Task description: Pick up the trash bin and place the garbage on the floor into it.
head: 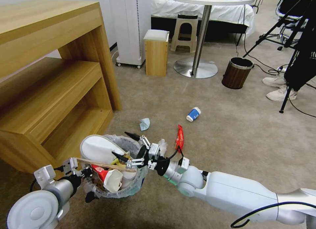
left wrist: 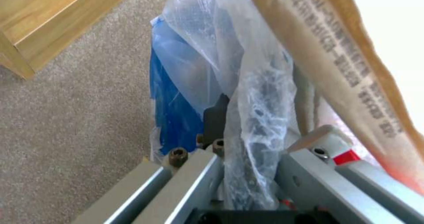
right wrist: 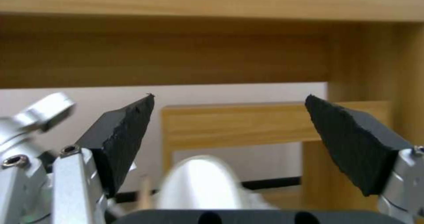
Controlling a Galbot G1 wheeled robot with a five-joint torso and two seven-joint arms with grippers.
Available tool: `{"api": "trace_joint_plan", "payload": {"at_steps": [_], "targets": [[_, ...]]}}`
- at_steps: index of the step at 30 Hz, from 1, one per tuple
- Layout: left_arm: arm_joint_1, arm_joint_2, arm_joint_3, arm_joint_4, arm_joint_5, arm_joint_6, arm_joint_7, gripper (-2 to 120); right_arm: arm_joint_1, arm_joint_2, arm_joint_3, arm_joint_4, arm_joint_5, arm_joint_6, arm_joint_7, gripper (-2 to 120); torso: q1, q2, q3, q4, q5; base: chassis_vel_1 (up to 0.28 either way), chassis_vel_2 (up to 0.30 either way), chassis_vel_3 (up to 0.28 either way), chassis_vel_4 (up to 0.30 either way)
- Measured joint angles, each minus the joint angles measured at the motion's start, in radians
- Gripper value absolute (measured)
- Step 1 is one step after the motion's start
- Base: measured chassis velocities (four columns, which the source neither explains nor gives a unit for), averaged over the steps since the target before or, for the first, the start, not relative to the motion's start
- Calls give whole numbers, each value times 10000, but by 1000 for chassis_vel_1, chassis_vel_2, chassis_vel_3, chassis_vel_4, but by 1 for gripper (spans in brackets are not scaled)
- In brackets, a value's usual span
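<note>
The trash bin point(head: 131, 183), lined with a crinkled plastic bag, hangs just above the floor point(head: 230, 133) with my left gripper point(head: 88, 183) shut on its near rim. Inside lie a white slipper point(head: 98, 148), a wooden stick point(head: 105, 163) and a red-white carton point(head: 110, 178). My right gripper point(head: 125, 146) stands open over the bin's mouth, nothing between its fingers. On the carpet lie a blue paper cup point(head: 193, 114), a red wrapper point(head: 179, 138) and a crumpled tissue point(head: 144, 124). The left wrist view shows the bin's blue wall point(left wrist: 177, 118) and bag pinched in the gripper point(left wrist: 247, 144). The right wrist view shows the open gripper point(right wrist: 230, 128) above the slipper point(right wrist: 198, 181).
A wooden shelf unit point(head: 49, 74) stands close on the left. Farther back are a brown wood-grain bin point(head: 237, 73), a round table's pedestal point(head: 196, 67) and a small wooden stool point(head: 156, 54). Tripod legs point(head: 286, 97) and a person's shoes point(head: 279, 87) are at the right.
</note>
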Motion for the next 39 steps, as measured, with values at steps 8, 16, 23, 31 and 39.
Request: {"api": "trace_joint_plan", "payload": {"at_steps": [8, 16, 23, 31, 39], "targets": [[141, 17, -205, -301, -76, 0, -66, 0, -413, -506, 1406, -425, 185, -19, -392, 88, 0, 0, 0, -1, 1, 0, 0, 0, 0], [791, 286, -889, -859, -290, -41, -384, 0, -1485, -1618, 3637, -1066, 250, 113, -679, 89, 0, 0, 0, -2, 3, 0, 0, 0, 0], [1484, 314, -1369, -1155, -191, -164, -452, 0, -2083, -2240, 4861, -1923, 73, 363, -825, 89, 0, -1, 0, -4, 1, 0, 0, 0, 0], [2669, 100, -2431, -1508, 25, -285, -212, 0, -2563, -2086, 5397, -2449, -567, 490, -667, 89, 0, 0, 0, 0, 3, 0, 0, 0, 0], [3615, -279, -3803, -2122, 262, -511, -16, 0, -2742, -1463, 5539, -3018, -1062, 679, -621, 89, 0, 1, -1, 0, 0, 0, 0, 0, 0]]}}
